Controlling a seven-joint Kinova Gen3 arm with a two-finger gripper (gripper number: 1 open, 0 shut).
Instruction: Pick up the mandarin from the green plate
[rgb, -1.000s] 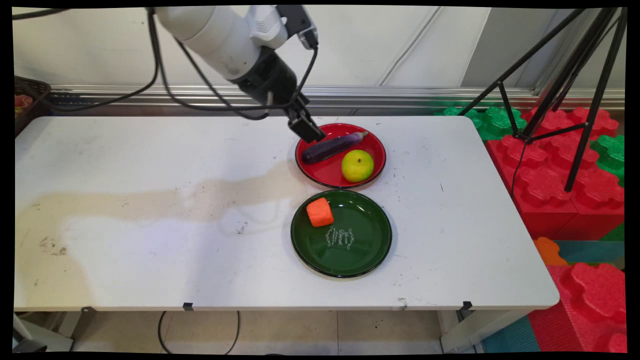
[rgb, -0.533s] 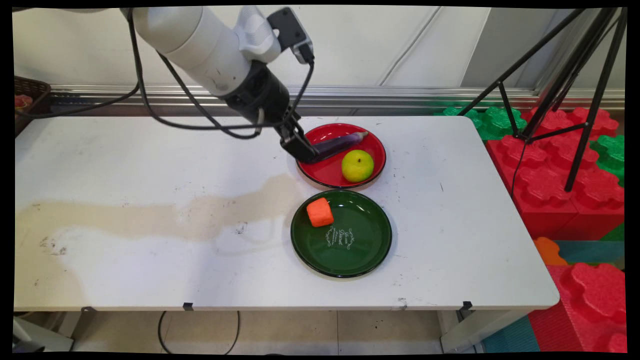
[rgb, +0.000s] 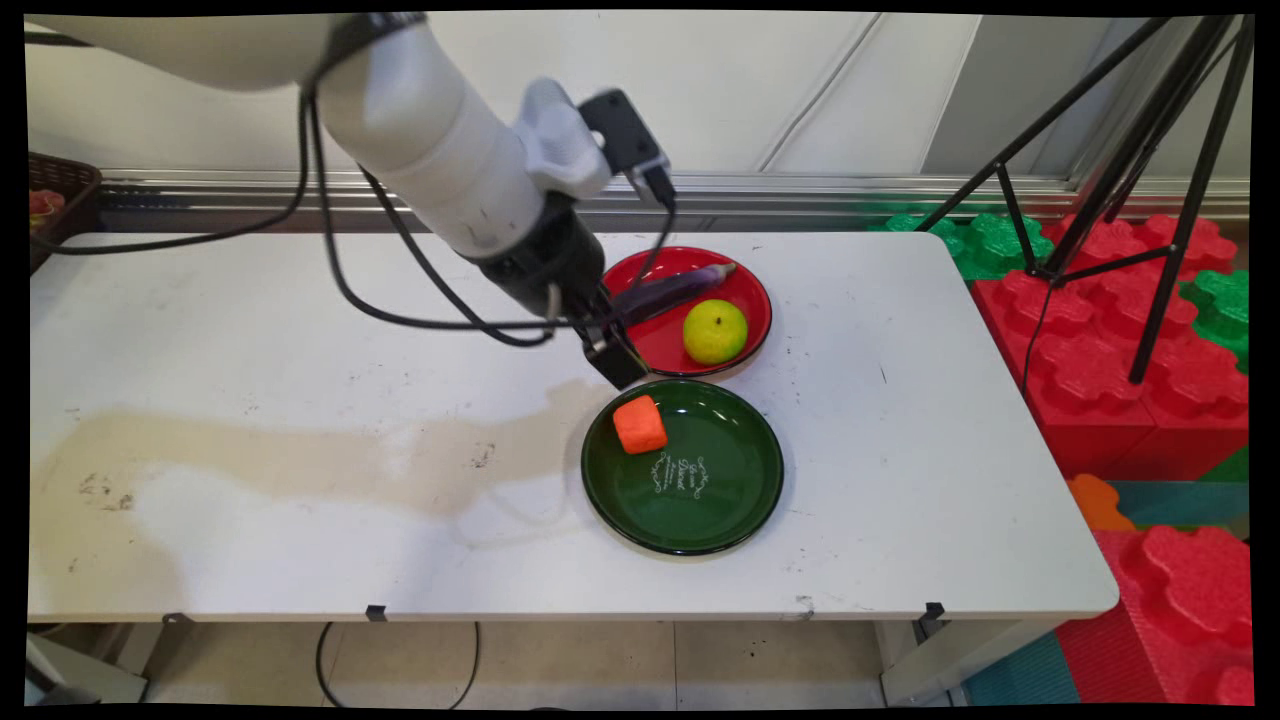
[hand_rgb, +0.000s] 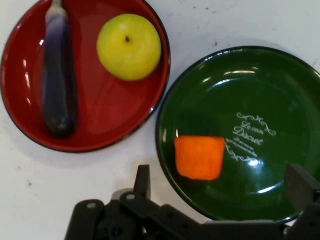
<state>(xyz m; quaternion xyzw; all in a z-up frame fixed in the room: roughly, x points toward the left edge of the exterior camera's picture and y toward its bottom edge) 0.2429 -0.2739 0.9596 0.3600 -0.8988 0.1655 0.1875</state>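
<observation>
Tabletop (rgb: 300, 520) nearest, white, marked by the arm's tan shadow across the left half. Carries 2 plates toward the right of centre, set close together, rims almost touching in the hand view. Closer of the 2: green plate (rgb: 720, 500), glossy, with pale lettering at its middle. Holds 1 thing only, an orange block (rgb: 640, 424), resting on the plate's left part just inside the rim, upright and untouched. Just beyond and above that rim: gripper (rgb: 615, 365), angled down from the upper left, poised over the gap between the 2 plates. Grips nothing, touches nothing; fingers (hand_rgb: 142, 180) spread wide apart in the hand view, with the orange block (hand_rgb: 199, 157) lying between and ahead of them on the green plate (hand_rgb: 280, 100). Stands nearer to that block than to anything else. Trails black cables (rgb: 330, 260) back along the arm. Farther off: red plate (rgb: 750, 290), partly hidden at its left by the gripper in the main view, fully shown in the hand view as red plate (hand_rgb: 115, 120). Bears 2 pieces, a yellow-green apple (rgb: 715, 331) on the nearer right side and a purple eggplant (rgb: 680, 285) along the far side, the 2 close but apart. Same pair in the hand view: apple (hand_rgb: 129, 46), eggplant (hand_rgb: 59, 85). Farthest: dark basket (rgb: 60, 190) at the far left, black tripod (rgb: 1150, 170) and red and green foam blocks (rgb: 1100, 340) off the right end.
</observation>
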